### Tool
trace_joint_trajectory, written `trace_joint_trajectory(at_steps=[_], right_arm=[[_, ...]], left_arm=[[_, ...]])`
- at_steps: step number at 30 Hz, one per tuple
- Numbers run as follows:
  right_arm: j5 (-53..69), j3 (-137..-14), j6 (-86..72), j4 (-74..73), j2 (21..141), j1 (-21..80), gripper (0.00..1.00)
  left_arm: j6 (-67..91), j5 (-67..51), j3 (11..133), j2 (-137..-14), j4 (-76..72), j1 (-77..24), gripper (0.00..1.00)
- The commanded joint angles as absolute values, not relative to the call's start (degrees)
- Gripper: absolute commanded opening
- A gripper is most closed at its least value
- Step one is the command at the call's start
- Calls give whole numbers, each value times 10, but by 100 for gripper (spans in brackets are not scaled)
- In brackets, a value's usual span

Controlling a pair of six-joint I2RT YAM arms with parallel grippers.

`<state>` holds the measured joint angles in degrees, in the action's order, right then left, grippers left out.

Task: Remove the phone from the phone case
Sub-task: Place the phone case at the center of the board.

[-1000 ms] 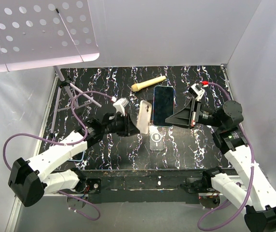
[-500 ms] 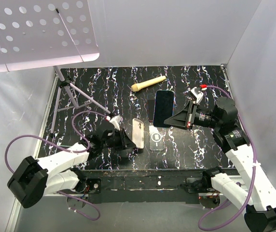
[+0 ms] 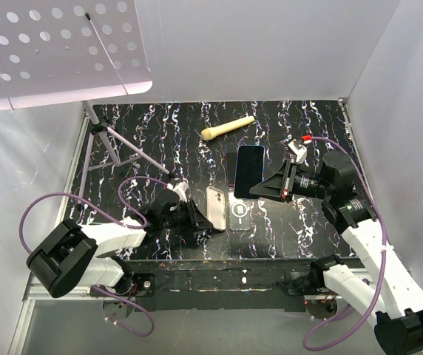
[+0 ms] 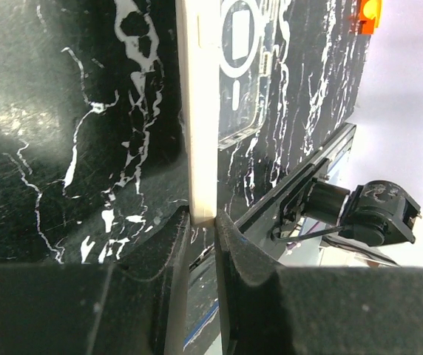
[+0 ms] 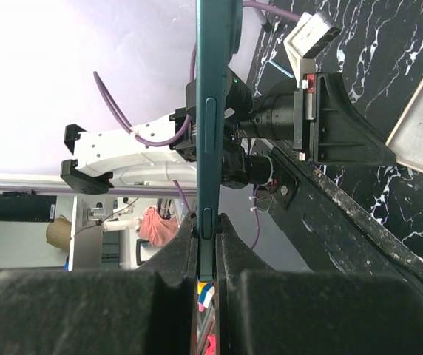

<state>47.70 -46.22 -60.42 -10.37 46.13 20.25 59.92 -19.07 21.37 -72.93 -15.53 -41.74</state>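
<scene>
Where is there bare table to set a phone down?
Free: the far strip between the stand legs and the wooden stick; the far right corner past the stick; the near right patch beside the clear case. Crowded: the middle, where the left gripper holds the beige phone case and the right gripper the dark phone.

Fingers (image 4: 152, 310) of my left claw (image 4: 202, 225) are matt black plastic, faintly ribbed. The bench (image 3: 160, 126) is slightly glossy black, white-veined (marble look). The case (image 4: 237, 44) is clear smooth plastic, the cream phone (image 4: 199, 111) case satin, the blue phone (image 5: 210, 111) smooth-edged, the stick (image 3: 228, 127) pale wood.
</scene>
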Motion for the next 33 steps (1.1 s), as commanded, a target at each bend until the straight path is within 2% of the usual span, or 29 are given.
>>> trace_joint_trajectory(at_steps=[1,8,16,21,26,33], right_arm=[[480,-462,-601,-48,459,201,1],[476,-455,-597,-41,479,203,1],[466,-466,-519,-6,613,207,1],[454,-513,-478,36,742,230,1],[439,-578,-483,69,858,250,1],[398,-723,-454,-36,1028,292,1]], left_arm=[[605,-198,206,-737,-184,-416,0],[605,-209,215,-773,-179,-415,0],[564,-165,272,-770,-6,-414,2],[546,-142,294,-766,66,-410,37],[540,-128,287,-714,110,-403,60],[473,-31,347,-577,242,-403,70]])
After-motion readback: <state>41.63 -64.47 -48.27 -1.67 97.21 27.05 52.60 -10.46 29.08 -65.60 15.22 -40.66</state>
